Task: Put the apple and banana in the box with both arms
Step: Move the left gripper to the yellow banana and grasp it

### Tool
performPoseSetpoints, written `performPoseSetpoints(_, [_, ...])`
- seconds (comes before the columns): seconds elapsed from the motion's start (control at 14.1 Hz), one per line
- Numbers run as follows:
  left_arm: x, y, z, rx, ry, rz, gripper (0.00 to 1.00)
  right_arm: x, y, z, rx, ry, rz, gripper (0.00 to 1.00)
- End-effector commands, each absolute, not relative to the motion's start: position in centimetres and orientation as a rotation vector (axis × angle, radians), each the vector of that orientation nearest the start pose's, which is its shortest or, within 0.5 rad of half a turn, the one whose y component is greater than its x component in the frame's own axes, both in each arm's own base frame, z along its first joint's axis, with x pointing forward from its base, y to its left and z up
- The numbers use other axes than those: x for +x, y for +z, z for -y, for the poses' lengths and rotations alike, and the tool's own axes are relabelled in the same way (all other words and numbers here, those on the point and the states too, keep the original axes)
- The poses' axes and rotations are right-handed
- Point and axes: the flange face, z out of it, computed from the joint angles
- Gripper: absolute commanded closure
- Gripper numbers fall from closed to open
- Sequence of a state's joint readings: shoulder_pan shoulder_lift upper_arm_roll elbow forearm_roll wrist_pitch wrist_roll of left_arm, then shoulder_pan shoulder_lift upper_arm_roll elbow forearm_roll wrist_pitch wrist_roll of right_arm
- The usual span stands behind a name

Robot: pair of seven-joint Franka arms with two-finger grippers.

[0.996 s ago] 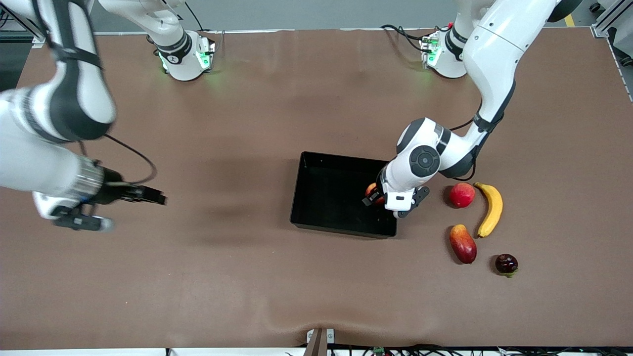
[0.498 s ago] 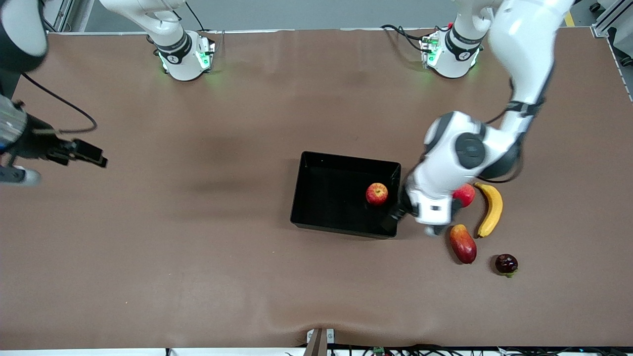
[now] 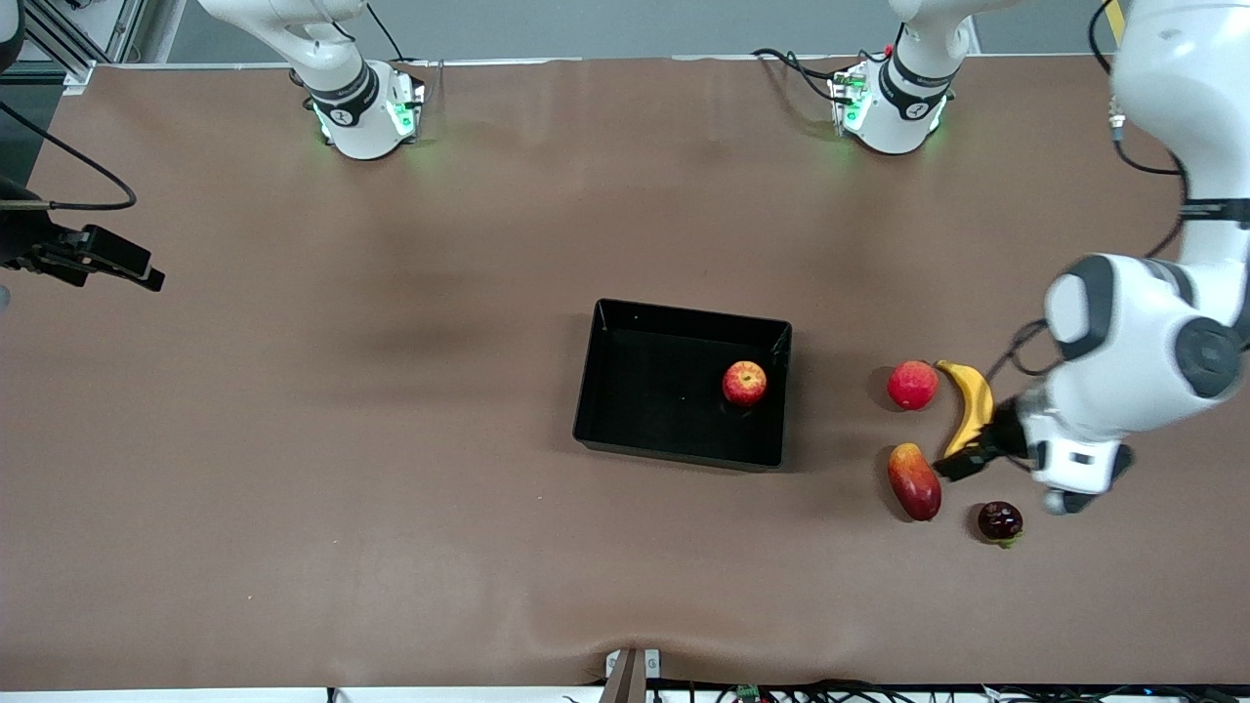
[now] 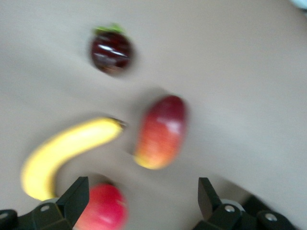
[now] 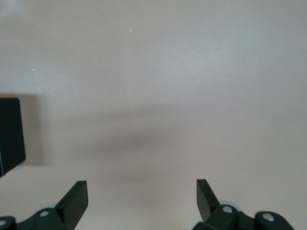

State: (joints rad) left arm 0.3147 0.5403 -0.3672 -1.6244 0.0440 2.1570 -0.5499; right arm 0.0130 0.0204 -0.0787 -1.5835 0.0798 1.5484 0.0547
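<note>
The apple [image 3: 744, 383] lies inside the black box [image 3: 684, 312], near the wall toward the left arm's end. The yellow banana [image 3: 970, 410] lies on the table beside the box, toward the left arm's end; it also shows in the left wrist view [image 4: 67, 148]. My left gripper [image 3: 962, 464] is open and empty over the banana's nearer tip, and shows open in its wrist view [image 4: 142, 191]. My right gripper [image 3: 127, 268] is open and empty over bare table at the right arm's end, as its own wrist view [image 5: 141, 194] shows, with a box corner [image 5: 10, 134] in sight.
A pinkish-red round fruit [image 3: 912, 385] lies beside the banana, between it and the box. A red-yellow mango-shaped fruit [image 3: 914, 480] and a dark round fruit [image 3: 1000, 521] lie nearer the front camera. All three show in the left wrist view: round fruit [image 4: 103, 211], mango [image 4: 160, 132], dark fruit [image 4: 111, 50].
The left gripper let go of the apple in the box and swung out over the fruits at the left arm's end. The right gripper drew back toward the table's edge.
</note>
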Motion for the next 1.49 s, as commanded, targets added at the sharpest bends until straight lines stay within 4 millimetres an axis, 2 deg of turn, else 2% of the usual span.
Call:
performPoseSetpoints(0.0, [66.9, 27.6, -4.2, -3.193, 0.129, 0.611, 0.00, 54.7, 60.9, 2.9, -3.075, 0.142, -0.213, 0.00])
performPoseSetpoints(0.14, [66.1, 24.0, -6.3, -3.161, 0.179, 0.452, 0.00, 54.5, 60.9, 1.3, -3.076, 0.165, -0.174, 0.00])
performPoseSetpoints(0.21, [65.7, 22.9, -6.2, -3.148, 0.202, 0.404, 0.00, 54.4, 60.8, -0.6, -3.080, 0.188, -0.122, 0.00])
performPoseSetpoints(0.36, [64.7, 21.3, -5.5, -3.142, 0.248, 0.369, 0.00, 54.3, 60.7, -1.8, -3.082, 0.199, -0.091, 0.00])
performPoseSetpoints(0.43, [64.8, 21.7, -5.5, -3.147, 0.238, 0.330, 0.00, 54.1, 60.8, -1.6, -3.082, 0.205, -0.097, 0.00])
performPoseSetpoints(0.64, [64.2, 20.7, -5.5, -3.156, 0.267, 0.213, 0.00, 52.5, 61.7, -0.8, -3.073, 0.322, -0.091, 0.00])
performPoseSetpoints(0.78, [63.8, 19.5, -5.8, -3.165, 0.296, 0.154, 0.00, 51.8, 62.0, -2.7, -3.075, 0.348, -0.037, 0.00])
performPoseSetpoints(0.85, [63.7, 19.2, -5.8, -3.166, 0.305, 0.154, 0.00, 51.6, 62.2, -4.5, -3.082, 0.350, 0.000, 0.00])
performPoseSetpoints(0.92, [63.6, 18.8, -5.7, -3.167, 0.317, 0.152, 0.20, 51.6, 62.3, -5.2, -3.084, 0.339, 0.015, 0.00])
performPoseSetpoints(1.0, [63.4, 18.5, -5.6, -3.167, 0.326, 0.151, 0.42, 51.7, 62.7, -4.8, -3.084, 0.327, 0.006, 0.00])
performPoseSetpoints(1.07, [63.3, 18.5, -5.5, -3.167, 0.331, 0.144, 0.71, 51.8, 63.1, -4.2, -3.084, 0.312, -0.012, 0.00])
performPoseSetpoints(1.14, [63.0, 18.4, -5.4, -3.165, 0.338, 0.141, 0.88, 52.0, 63.1, -3.0, -3.082, 0.299, -0.048, 0.00])
performPoseSetpoints(1.21, [62.9, 18.5, -5.3, -3.163, 0.341, 0.137, 0.98, 52.4, 63.0, -2.3, -3.081, 0.277, -0.070, 0.00])
performPoseSetpoints(1.42, [62.0, 19.3, -4.9, -3.145, 0.373, 0.123, 1.00, 53.9, 63.1, -2.2, -3.086, 0.142, -0.078, 0.00])
